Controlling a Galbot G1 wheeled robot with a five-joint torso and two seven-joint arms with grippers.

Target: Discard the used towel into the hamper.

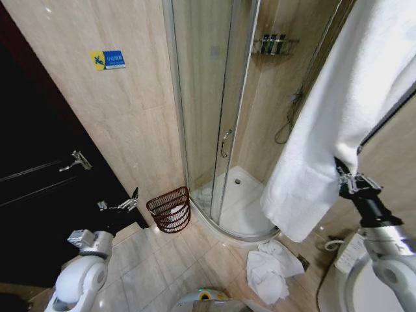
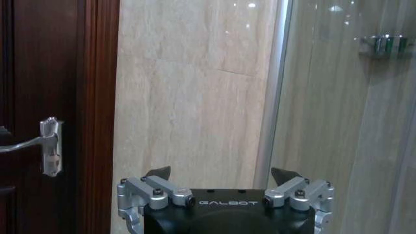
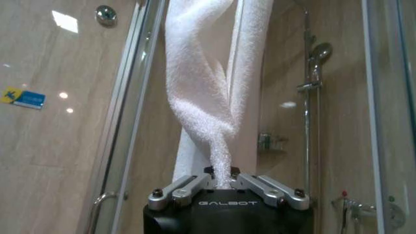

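Observation:
A large white towel (image 1: 338,117) hangs down at the right in the head view. My right gripper (image 1: 343,170) is at its right side, partway up. In the right wrist view that gripper (image 3: 221,176) is shut on a twisted fold of the towel (image 3: 204,97), which runs up from between the fingers. The hamper (image 1: 169,209), a dark reddish-brown openwork basket, stands on the floor against the wall beside the shower enclosure, well left of and below the towel. My left arm (image 1: 84,260) is low at the left. Its gripper (image 2: 221,176) is open and holds nothing, facing the tiled wall.
The curved glass shower enclosure (image 1: 214,117) stands behind the hamper. A crumpled white towel (image 1: 268,273) lies on the floor tiles. A toilet (image 1: 364,279) is at the lower right. A dark door (image 1: 39,182) with a metal handle (image 2: 46,144) is on the left.

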